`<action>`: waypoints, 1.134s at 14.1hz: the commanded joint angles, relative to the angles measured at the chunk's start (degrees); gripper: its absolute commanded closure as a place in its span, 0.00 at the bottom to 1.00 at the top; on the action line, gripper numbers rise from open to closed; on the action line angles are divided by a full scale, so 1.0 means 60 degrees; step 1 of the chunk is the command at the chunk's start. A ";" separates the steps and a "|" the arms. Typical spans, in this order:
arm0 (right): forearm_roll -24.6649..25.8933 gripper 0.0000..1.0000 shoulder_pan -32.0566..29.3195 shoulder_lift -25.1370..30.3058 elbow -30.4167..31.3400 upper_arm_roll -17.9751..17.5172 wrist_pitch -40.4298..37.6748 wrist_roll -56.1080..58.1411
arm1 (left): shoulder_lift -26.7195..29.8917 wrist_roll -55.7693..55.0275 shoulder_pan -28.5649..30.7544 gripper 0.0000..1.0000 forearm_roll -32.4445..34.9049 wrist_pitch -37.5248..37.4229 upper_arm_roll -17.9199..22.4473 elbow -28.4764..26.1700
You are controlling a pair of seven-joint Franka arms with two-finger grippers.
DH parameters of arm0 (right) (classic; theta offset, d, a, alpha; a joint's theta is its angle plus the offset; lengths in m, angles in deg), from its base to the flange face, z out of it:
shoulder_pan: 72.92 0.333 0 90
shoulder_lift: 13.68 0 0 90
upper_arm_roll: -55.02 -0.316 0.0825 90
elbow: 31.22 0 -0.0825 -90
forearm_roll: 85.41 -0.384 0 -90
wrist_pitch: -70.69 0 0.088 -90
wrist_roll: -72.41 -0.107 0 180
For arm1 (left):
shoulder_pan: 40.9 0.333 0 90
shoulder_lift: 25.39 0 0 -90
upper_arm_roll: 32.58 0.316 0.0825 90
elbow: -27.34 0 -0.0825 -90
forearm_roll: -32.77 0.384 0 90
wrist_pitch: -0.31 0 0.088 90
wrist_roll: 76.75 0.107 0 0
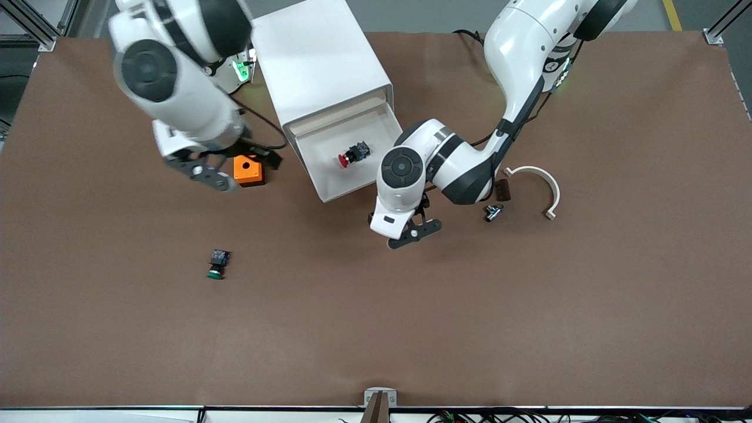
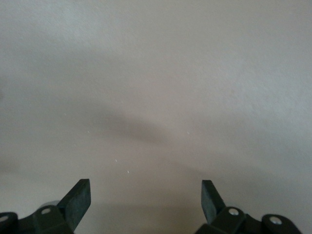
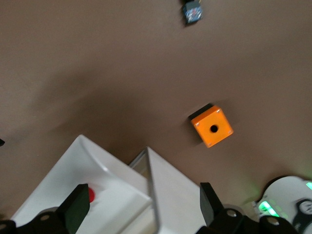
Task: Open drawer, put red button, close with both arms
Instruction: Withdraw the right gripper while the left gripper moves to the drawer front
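The white cabinet has its drawer pulled open toward the front camera. The red button lies on its side on the drawer floor; in the right wrist view only its red cap shows. My right gripper hangs open and holds nothing, in the air over the orange box beside the cabinet; its wrist view looks down on the drawer's rim. My left gripper is open and holds nothing at the drawer's front corner toward the left arm's end. In its wrist view there is only a pale surface.
An orange box with a hole sits beside the cabinet under the right gripper. A green-capped button lies nearer the front camera. Toward the left arm's end lie a white curved piece, a small brown block and a small metal part.
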 commanded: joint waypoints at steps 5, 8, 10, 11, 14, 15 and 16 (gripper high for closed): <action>0.0629 0.00 -0.2754 -0.0094 -0.0669 -0.0206 -0.0957 0.4578 | 0.0246 -0.0361 -0.0144 0.00 -0.0039 -0.0034 -0.0603 -0.0378; 0.0850 0.00 -0.3602 -0.0094 -0.0669 -0.0206 -0.0986 0.6655 | 0.0276 -0.1241 -0.0276 0.00 -0.0040 -0.0035 -0.0691 -0.0437; 0.0851 0.00 -0.4437 -0.0065 -0.0698 -0.0220 -0.1001 0.8327 | 0.0261 -0.1256 -0.0379 0.00 -0.0040 -0.0035 -0.0750 -0.0437; 0.0894 0.00 -0.4586 -0.0065 -0.0713 -0.0206 -0.1001 0.8580 | 0.0246 -0.1242 -0.0452 0.00 -0.0040 -0.0035 -0.0793 -0.0437; 0.1260 0.00 -0.4719 -0.0094 -0.0888 -0.0206 -0.1162 0.8670 | 0.0246 -0.1227 -0.0584 0.00 -0.0040 -0.0035 -0.1012 -0.0437; 0.1304 0.00 -0.4719 -0.0108 -0.0918 -0.0206 -0.1162 0.8656 | 0.0232 -0.1242 -0.0584 0.00 -0.0054 -0.0035 -0.1188 -0.0451; 0.1319 0.00 -0.4719 -0.0109 -0.0947 -0.0206 -0.1162 0.8641 | 0.0232 -0.1256 -0.0584 0.00 -0.0054 -0.0035 -0.1305 -0.0451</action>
